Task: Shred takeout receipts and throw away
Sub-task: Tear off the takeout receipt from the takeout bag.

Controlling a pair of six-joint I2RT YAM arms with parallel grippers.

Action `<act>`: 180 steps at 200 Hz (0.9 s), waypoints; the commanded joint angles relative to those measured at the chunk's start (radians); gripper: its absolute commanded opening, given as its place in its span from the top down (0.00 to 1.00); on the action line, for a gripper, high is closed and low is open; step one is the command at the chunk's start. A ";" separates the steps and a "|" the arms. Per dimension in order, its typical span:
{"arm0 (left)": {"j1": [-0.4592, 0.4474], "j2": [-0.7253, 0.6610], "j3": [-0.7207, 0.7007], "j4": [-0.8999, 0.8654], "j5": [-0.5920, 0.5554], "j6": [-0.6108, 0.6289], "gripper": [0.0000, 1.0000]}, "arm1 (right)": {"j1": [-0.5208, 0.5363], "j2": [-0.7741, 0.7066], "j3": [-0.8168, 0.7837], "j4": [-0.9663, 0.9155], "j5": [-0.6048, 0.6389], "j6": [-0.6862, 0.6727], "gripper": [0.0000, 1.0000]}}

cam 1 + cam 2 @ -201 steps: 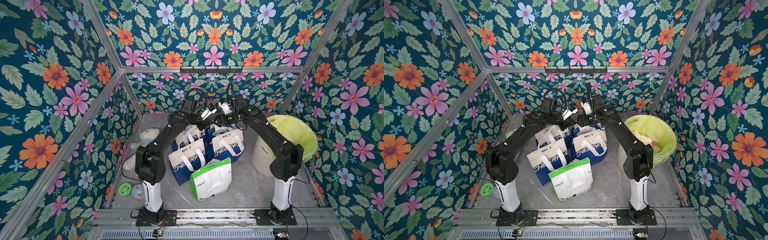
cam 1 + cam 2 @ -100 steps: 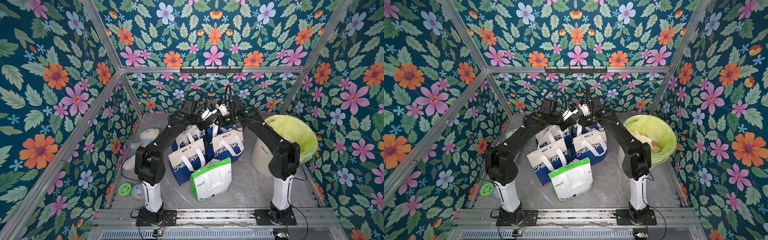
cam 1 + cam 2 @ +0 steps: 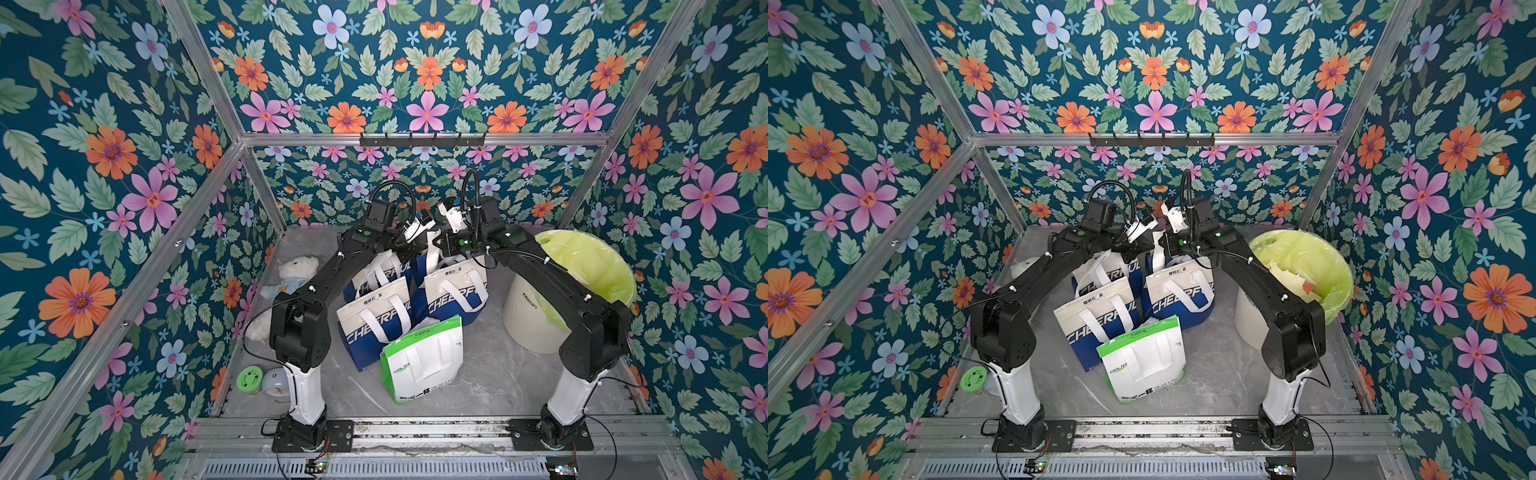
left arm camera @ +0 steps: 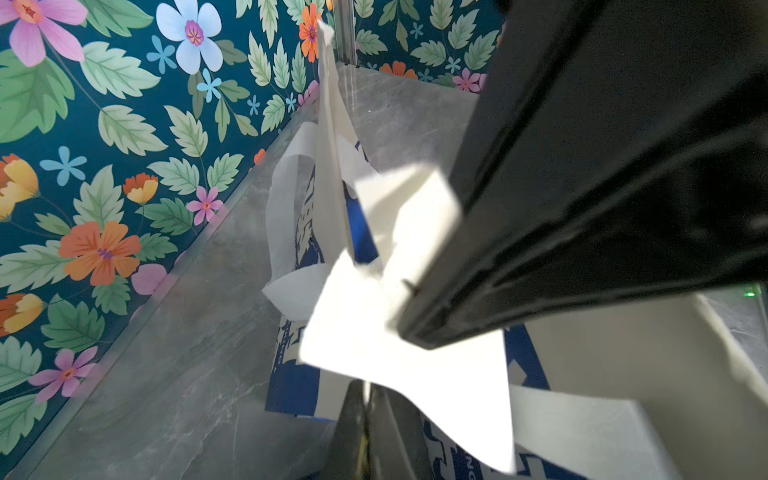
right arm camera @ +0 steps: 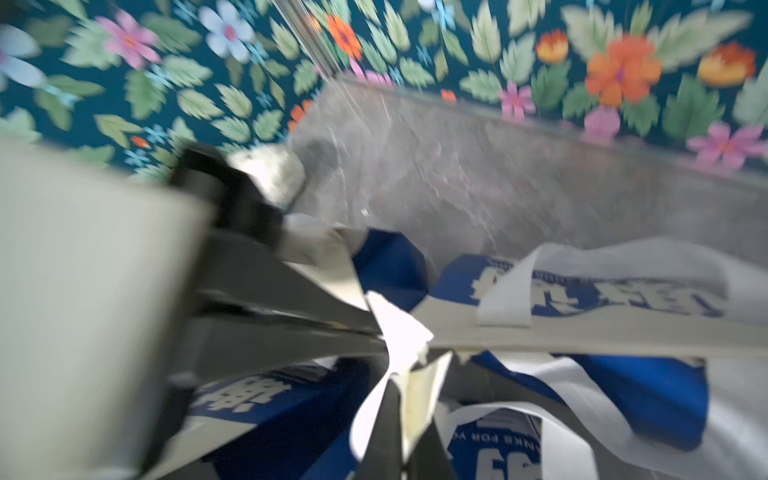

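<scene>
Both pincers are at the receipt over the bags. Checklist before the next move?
1. Left pincer shut on the receipt: ok.
2. Right pincer shut on the same receipt: ok, though that wrist view is blurred.
3. Receipt held above the blue-and-white bags: ok.
4. Upright bag strap free of both grips: cannot tell.
5. Lined bin open beside the right arm: ok.

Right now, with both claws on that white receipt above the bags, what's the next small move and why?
Probably draw them apart to tear it: the left claw and right claw both look shut on the same receipt, pinching close together.
</scene>
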 commanded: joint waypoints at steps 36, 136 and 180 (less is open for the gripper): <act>0.000 0.045 0.002 -0.069 -0.031 -0.046 1.00 | -0.001 -0.101 -0.117 0.176 -0.017 0.069 1.00; 0.011 -0.221 -0.163 0.363 -0.186 -0.183 0.01 | -0.004 -0.295 -0.027 -0.080 0.332 0.058 1.00; 0.023 -0.314 -0.185 0.446 0.204 -0.285 0.08 | 0.000 -0.487 -0.144 -0.102 0.186 0.097 1.00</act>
